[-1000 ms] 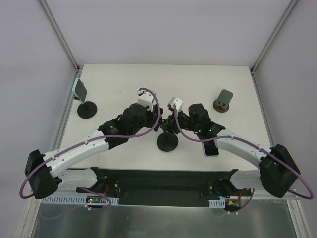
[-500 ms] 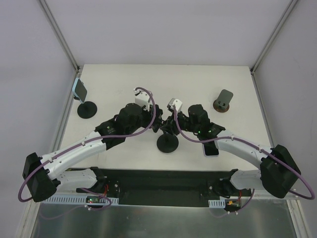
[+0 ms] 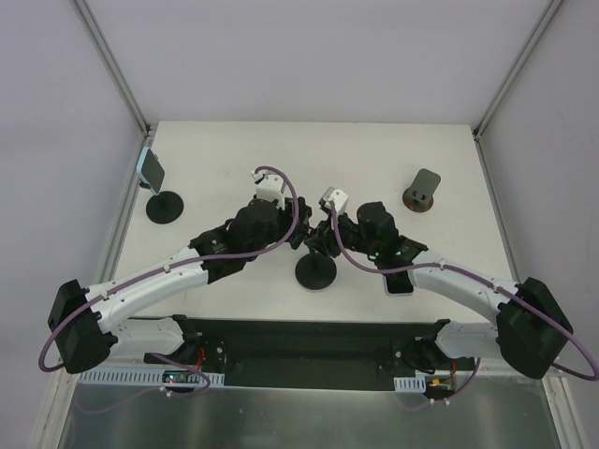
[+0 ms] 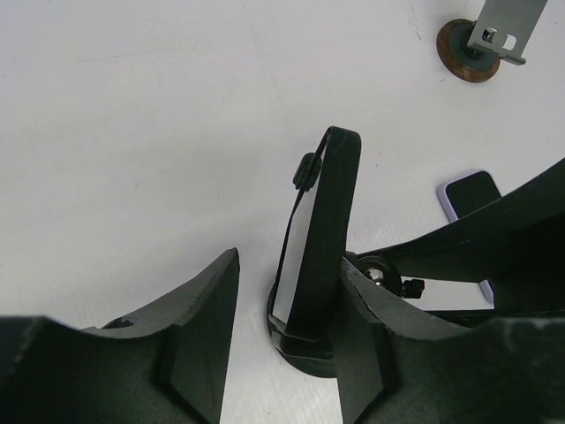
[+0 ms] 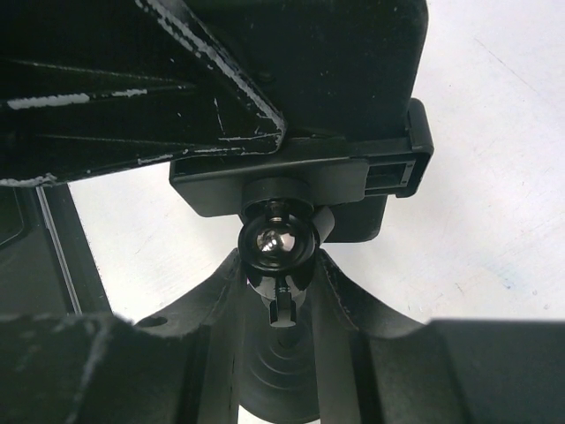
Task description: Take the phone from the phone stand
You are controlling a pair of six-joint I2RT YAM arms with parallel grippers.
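Observation:
A phone in a black case (image 4: 322, 221) stands edge-on in the cradle of a black phone stand whose round base (image 3: 316, 272) is at the table's middle. My left gripper (image 4: 290, 265) is open around the phone: its right finger (image 4: 362, 344) is against the phone's back and its left finger (image 4: 194, 336) is apart from the screen. From above, the left gripper (image 3: 301, 236) and right gripper (image 3: 321, 245) meet over the stand and hide the phone. My right gripper (image 5: 278, 265) is shut on the stand's neck, just under its ball joint (image 5: 278, 238).
A lavender phone (image 3: 398, 280) lies flat on the table under my right forearm; it also shows in the left wrist view (image 4: 470, 194). A second black stand (image 3: 165, 207) holding a phone (image 3: 150, 168) is at the far left. A grey stand on a brown base (image 3: 423, 191) is at the back right.
My left wrist has turned slightly. The right arm has barely moved and keeps its hold on the stand.

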